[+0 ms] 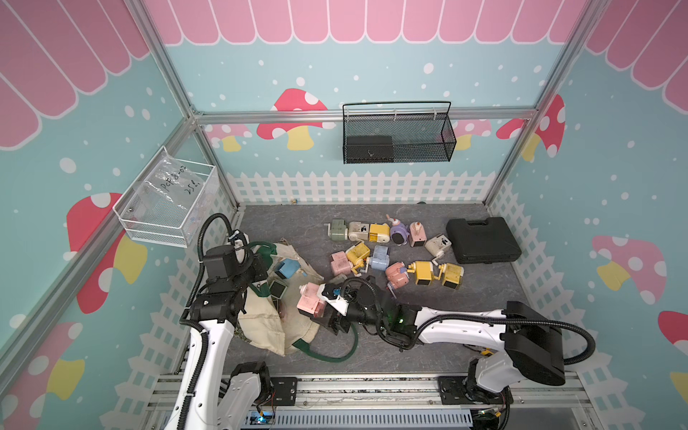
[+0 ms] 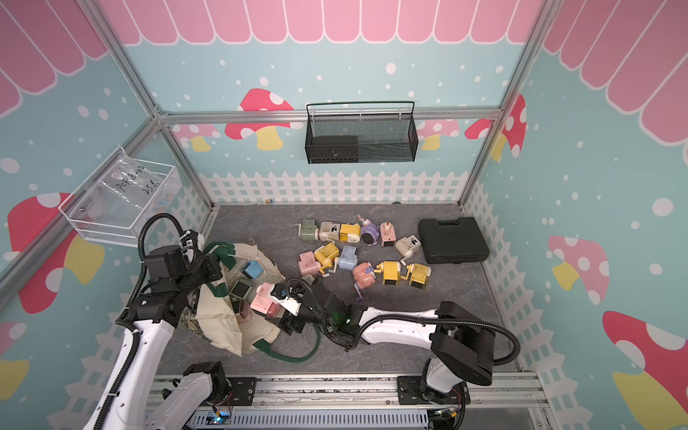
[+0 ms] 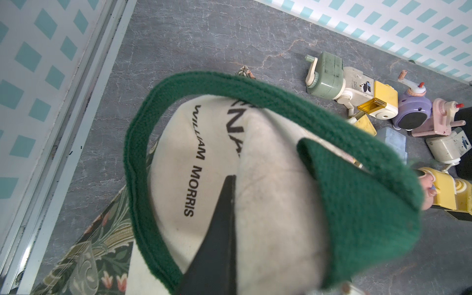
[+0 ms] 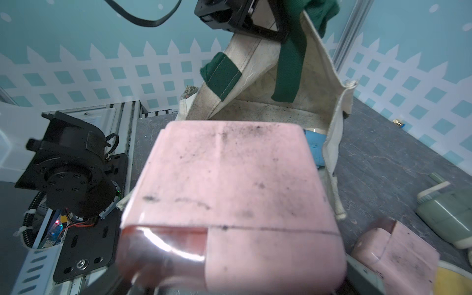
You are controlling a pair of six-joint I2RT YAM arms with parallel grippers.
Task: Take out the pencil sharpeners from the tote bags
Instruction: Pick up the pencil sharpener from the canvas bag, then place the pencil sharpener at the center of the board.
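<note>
The cream tote bag (image 1: 266,327) with dark green straps lies open at the table's left. My left gripper (image 1: 268,265) is shut on its canvas rim and holds the mouth up; in the left wrist view a black finger (image 3: 219,229) presses against the cloth. My right gripper (image 1: 321,312) is closed on a pink pencil sharpener (image 1: 309,302) just over the bag's mouth. That sharpener (image 4: 229,191) fills the right wrist view and hides the jaws. A blue sharpener (image 1: 288,268) and a dark-faced one (image 1: 277,288) sit inside the bag. Several sharpeners (image 1: 391,257) lie on the table at centre right.
A flat black case (image 1: 482,240) lies at the far right of the table. A black mesh basket (image 1: 398,137) hangs on the back wall, a white wire basket (image 1: 167,201) on the left wall. A loose green strap (image 1: 329,358) loops over the table near the front.
</note>
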